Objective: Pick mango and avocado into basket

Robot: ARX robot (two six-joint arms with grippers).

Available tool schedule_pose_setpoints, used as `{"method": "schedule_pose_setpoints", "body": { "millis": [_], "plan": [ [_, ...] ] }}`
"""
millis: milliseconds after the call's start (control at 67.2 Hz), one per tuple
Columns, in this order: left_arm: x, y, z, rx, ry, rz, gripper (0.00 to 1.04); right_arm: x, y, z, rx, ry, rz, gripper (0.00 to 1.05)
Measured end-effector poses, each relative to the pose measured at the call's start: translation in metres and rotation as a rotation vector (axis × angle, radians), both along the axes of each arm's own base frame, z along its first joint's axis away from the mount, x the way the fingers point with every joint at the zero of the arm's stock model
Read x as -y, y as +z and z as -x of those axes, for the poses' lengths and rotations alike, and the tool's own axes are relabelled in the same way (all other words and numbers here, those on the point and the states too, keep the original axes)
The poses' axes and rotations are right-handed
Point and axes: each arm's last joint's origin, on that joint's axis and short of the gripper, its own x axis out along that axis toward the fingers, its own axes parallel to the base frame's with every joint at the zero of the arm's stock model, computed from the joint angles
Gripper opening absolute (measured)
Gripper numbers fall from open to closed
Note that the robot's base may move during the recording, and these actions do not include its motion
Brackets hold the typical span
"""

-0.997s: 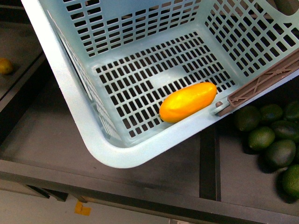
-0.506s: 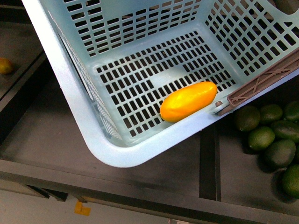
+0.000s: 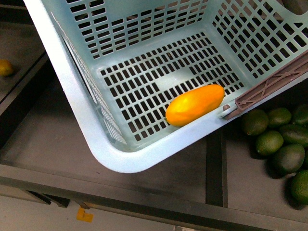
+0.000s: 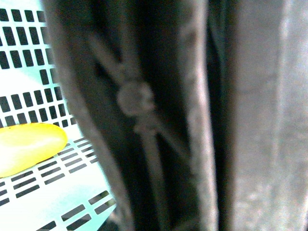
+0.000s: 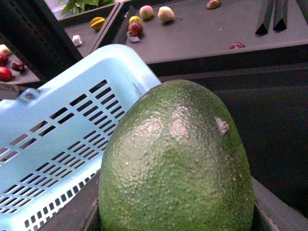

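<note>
The smooth yellow-orange oval mango (image 3: 194, 105) already lies in the light teal slotted plastic basket (image 3: 86, 110), tilted toward the robot. A dark green pebbled avocado (image 5: 175, 163) fills the right wrist view, probably held; neither tool's opening can be told

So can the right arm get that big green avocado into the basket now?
Probably yes. In the right wrist view the avocado fills the frame right at the camera, seemingly held already, and the basket sits close beside it with nothing between.

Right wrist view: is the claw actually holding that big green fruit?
Probably yes. The avocado fills the view right at the camera, beside the basket, and claw fingers show at both its sides.
</note>
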Motion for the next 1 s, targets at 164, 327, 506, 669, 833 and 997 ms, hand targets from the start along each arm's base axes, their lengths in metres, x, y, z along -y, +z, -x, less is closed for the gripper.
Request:
{"method": "schedule_pose_setpoints", "body": {
  "millis": [164, 327, 506, 669, 833, 997],
  "plan": [
    [0.000, 0.000, 0.000, 0.000, 0.000, 0.000, 0.14, -0.017, -0.007, -0.005, -0.024, -0.016, 0.006, 0.54],
    [0.000, 0.000, 0.000, 0.000, 0.002, 0.000, 0.14, -0.026, -0.012, -0.009, -0.041, -0.032, -0.002, 0.78],
    [0.001, -0.002, 0.000, 0.024, 0.033, -0.036, 0.14, -0.026, -0.013, -0.008, -0.060, -0.098, 0.032, 0.94],
    [0.004, -0.002, 0.003, 0.025, -0.001, -0.038, 0.14, -0.016, -0.004, 0.004, -0.059, -0.134, 0.056, 0.94],
    [0.012, 0.000, 0.011, 0.006, -0.066, -0.006, 0.14, 0.012, 0.008, 0.036, -0.057, -0.228, 0.064, 0.96],
    [0.004, 0.000, 0.003, -0.018, -0.020, 0.024, 0.14, 0.037, 0.036, 0.069, 0.116, -0.255, 0.039, 0.90]
  ]
}}
